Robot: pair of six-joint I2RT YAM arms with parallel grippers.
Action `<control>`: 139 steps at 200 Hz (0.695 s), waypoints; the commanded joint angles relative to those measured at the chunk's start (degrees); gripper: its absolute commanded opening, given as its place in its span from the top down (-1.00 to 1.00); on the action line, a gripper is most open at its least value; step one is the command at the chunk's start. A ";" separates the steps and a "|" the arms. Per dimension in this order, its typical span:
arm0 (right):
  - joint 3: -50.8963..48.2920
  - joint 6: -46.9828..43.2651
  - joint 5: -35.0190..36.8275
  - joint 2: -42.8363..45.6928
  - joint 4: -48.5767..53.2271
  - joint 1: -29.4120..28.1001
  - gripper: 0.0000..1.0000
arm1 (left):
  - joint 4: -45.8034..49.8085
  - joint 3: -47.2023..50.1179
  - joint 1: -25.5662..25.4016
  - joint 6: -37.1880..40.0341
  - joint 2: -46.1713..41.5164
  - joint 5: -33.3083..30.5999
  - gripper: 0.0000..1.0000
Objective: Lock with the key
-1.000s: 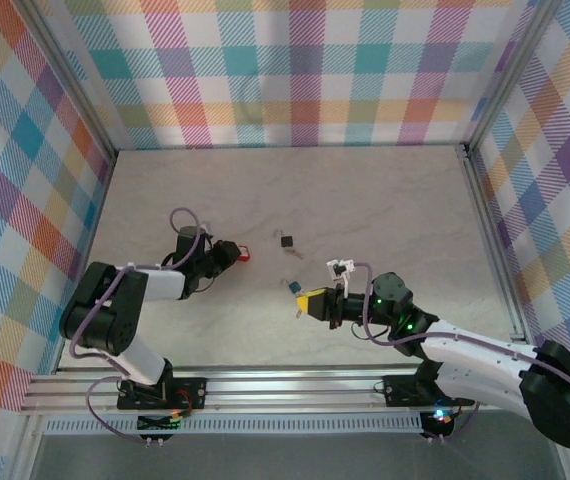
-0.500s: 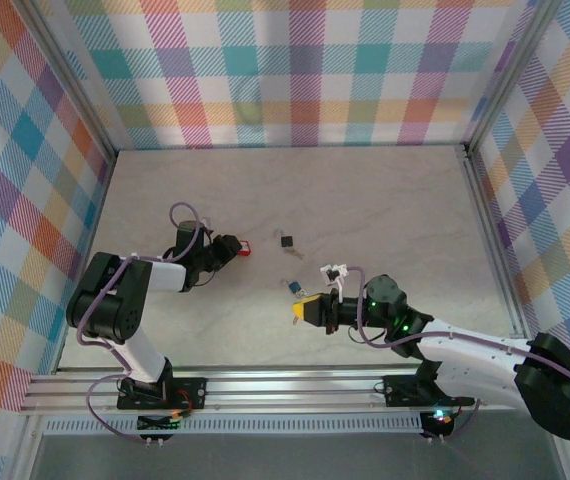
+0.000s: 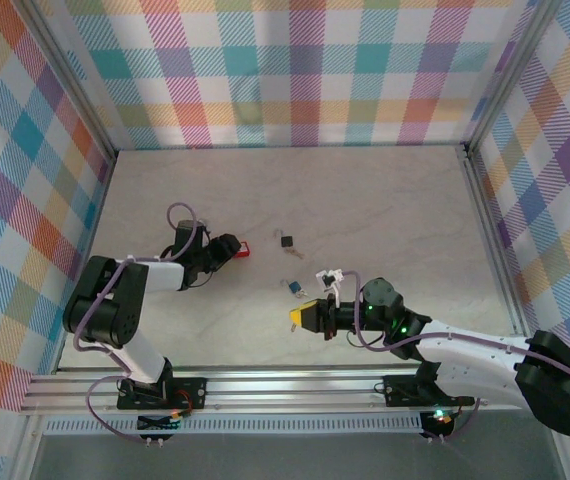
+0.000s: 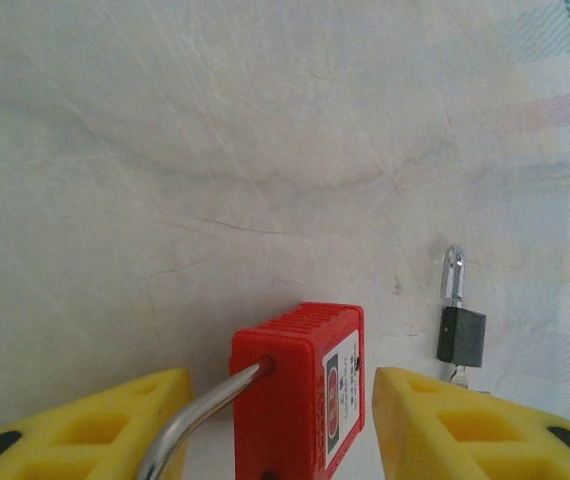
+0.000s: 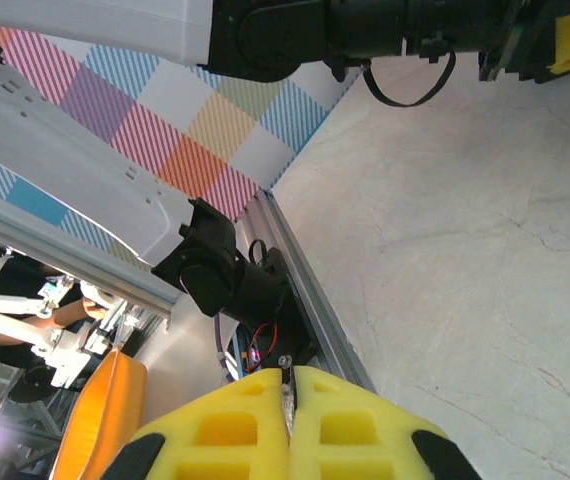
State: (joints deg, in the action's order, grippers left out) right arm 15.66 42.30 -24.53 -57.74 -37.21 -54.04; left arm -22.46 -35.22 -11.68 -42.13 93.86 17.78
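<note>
Bottom centre of the left wrist view, the left gripper stands spread around the red padlock. At the bottom of the right wrist view, the right gripper pinches the key.

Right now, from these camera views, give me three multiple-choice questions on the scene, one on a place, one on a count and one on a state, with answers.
1. Where is the red padlock?
A) between the fingers of the left gripper
B) against the back wall
C) on the aluminium rail

2. How many padlocks lie on the table?
A) one
B) two
C) three

3. How do the fingers of the right gripper stand?
A) wide apart
B) pressed together
C) wrapped round a cloth

Answers:
1 A: the left wrist view shows it between the two yellow fingers, with a gap on one side.
2 C: the red one, the black padlock and the blue padlock.
3 B: the right wrist view shows them meeting, with a thin metal sliver, apparently the key, pinched between.
</note>
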 commanded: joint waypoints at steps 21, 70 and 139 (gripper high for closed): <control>1.24 -2.10 0.63 -0.17 0.65 -1.28 1.00 | 3.72 -1.75 1.22 1.05 -2.56 -4.11 -0.08; 1.56 -2.23 0.90 -1.80 0.25 -2.20 1.00 | 3.31 -5.02 1.82 -0.79 0.68 -4.33 -0.09; 3.18 -2.88 1.75 -4.52 2.35 -3.84 1.00 | 1.91 -8.83 3.67 -3.33 5.10 -3.54 -0.09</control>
State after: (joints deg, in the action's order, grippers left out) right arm 15.97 41.06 -23.53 -61.58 -36.10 -57.06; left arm -19.92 -41.85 -9.23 -44.45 98.61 14.52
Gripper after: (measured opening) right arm 0.043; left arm 0.544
